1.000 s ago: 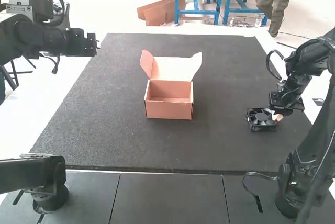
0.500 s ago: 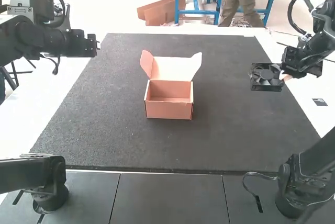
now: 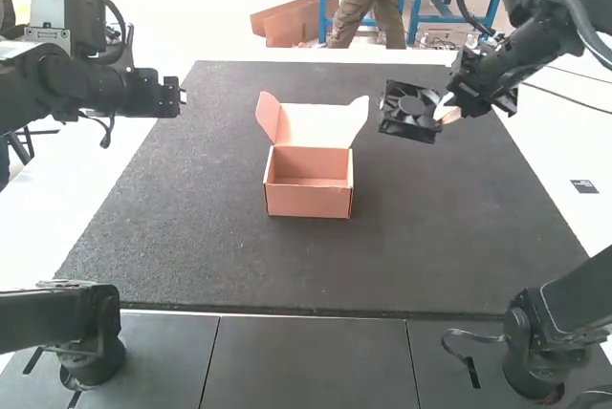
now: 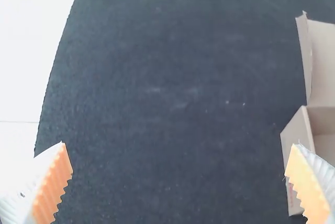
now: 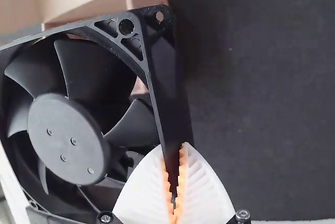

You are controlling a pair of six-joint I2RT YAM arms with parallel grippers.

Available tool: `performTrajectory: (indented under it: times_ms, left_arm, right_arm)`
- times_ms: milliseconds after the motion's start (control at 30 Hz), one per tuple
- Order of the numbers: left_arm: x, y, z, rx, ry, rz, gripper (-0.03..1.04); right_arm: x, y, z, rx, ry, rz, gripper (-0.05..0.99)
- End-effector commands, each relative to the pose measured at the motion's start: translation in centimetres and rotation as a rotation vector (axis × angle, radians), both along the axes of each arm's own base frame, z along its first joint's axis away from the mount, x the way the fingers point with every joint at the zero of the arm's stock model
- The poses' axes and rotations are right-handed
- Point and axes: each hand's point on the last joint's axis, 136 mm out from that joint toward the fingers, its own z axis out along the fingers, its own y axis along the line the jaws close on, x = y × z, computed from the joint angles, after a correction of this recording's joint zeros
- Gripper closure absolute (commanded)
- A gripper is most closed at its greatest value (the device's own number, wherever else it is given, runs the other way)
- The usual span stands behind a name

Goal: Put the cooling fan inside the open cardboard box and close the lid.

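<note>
A black square cooling fan (image 3: 411,112) hangs in the air to the right of the open cardboard box (image 3: 308,181), level with its raised lid (image 3: 325,120). My right gripper (image 3: 448,113) is shut on the fan's frame edge; the right wrist view shows the fan (image 5: 78,130) pinched between the white ribbed fingers (image 5: 201,187), with the box behind it. My left gripper (image 3: 176,96) hovers over the mat's far left side, well apart from the box. In the left wrist view its orange-padded fingertips (image 4: 52,182) stand wide open with nothing between them, and the box (image 4: 314,130) shows at the edge.
A black mat (image 3: 191,218) covers the table, with white surface beyond its left and right edges. Both arm bases stand at the near edge. A small dark tag (image 3: 584,185) lies on the white surface at the right.
My right gripper has lifted the fan off the mat at the right and carried it up and leftward toward the box. The left arm has barely shifted.
</note>
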Motion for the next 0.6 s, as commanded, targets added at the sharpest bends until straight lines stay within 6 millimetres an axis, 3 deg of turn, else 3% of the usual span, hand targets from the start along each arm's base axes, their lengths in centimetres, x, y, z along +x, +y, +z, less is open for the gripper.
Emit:
performTrajectory:
  times_ms: [0, 167, 400, 567]
  left_arm:
    - [0.0, -0.1, 0.4, -0.006, -0.016, 0.0, 0.04]
    - [0.0, -0.1, 0.5, -0.005, -0.018, -0.001, 0.04]
    - [-0.3, -0.1, 0.9, 0.003, -0.027, -0.005, 0.04]
    - [-0.6, -0.1, 1.2, 0.005, -0.032, -0.007, 0.04]
  right_arm:
    - [-1.6, 3.7, 2.0, 0.093, 0.013, 0.023, 0.95]
    - [-3.5, 8.5, 1.5, 0.123, 0.061, 0.095, 0.95]
    - [-4.6, 13.3, -1.1, 0.069, 0.109, 0.191, 0.94]
    - [-2.8, 15.3, -3.2, 0.015, 0.107, 0.203, 0.94]
